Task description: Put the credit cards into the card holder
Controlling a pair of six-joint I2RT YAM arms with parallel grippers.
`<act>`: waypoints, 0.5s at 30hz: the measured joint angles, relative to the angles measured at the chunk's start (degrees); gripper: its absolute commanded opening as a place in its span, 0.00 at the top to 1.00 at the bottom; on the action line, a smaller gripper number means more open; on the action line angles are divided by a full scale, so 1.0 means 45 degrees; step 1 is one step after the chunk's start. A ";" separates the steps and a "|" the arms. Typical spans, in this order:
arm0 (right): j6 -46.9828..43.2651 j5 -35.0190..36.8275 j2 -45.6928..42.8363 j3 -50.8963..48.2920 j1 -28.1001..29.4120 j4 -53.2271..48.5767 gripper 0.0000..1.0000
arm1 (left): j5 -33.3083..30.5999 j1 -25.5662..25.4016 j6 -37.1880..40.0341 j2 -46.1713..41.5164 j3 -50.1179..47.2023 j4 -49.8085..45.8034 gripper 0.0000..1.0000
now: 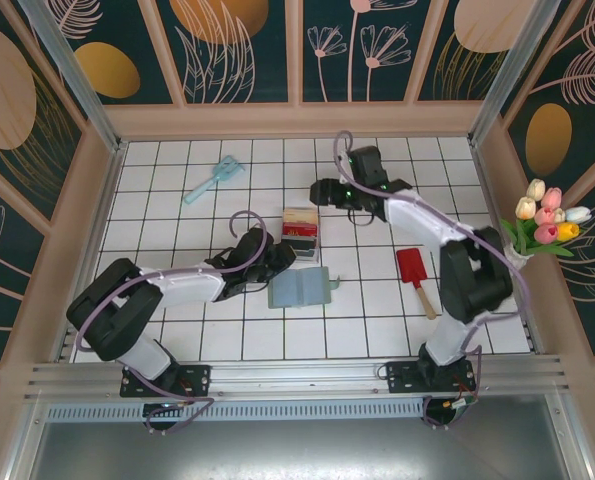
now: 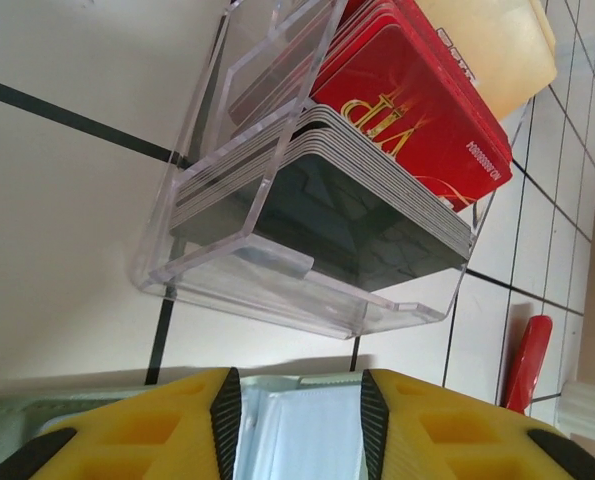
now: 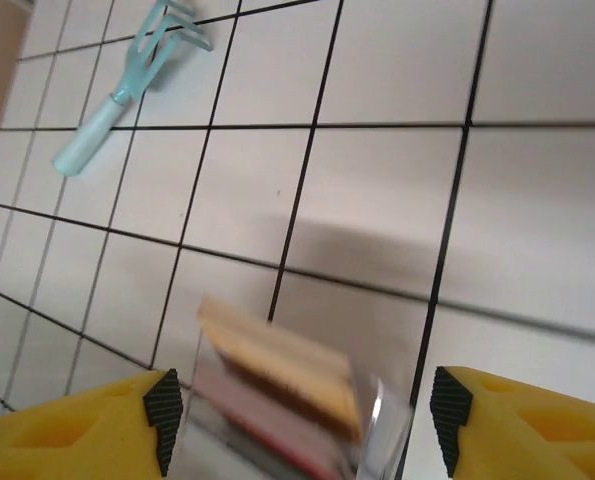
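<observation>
The credit cards [image 1: 300,222] stand in a clear plastic box [image 2: 237,270] at mid table: red ones [image 2: 417,110], a dark stack [image 2: 357,215] and tan ones [image 2: 497,50]. Just in front of the box lies the card holder [image 1: 299,288], flat on the tiles. My left gripper [image 1: 280,255] hangs over its far left corner, jaws part-way apart, and the holder's pale blue surface [image 2: 297,450] shows between the pads [image 2: 227,420]. My right gripper [image 1: 322,190] stands wide open behind the box; the tan cards [image 3: 277,360] show blurred between its fingers [image 3: 162,410], with nothing gripped.
A teal hand rake lies at the back left. A red scoop with a wooden handle [image 1: 415,275] lies to the right of the holder. A bunch of tulips [image 1: 547,220] stands at the right wall. Wooden walls close in the tiled floor.
</observation>
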 measured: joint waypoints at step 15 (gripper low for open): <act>-0.1904 -0.3774 0.3711 0.2259 -0.0374 -0.1588 0.32 | 0.0287 0.0248 -0.0952 0.0845 -0.0189 0.2079 0.54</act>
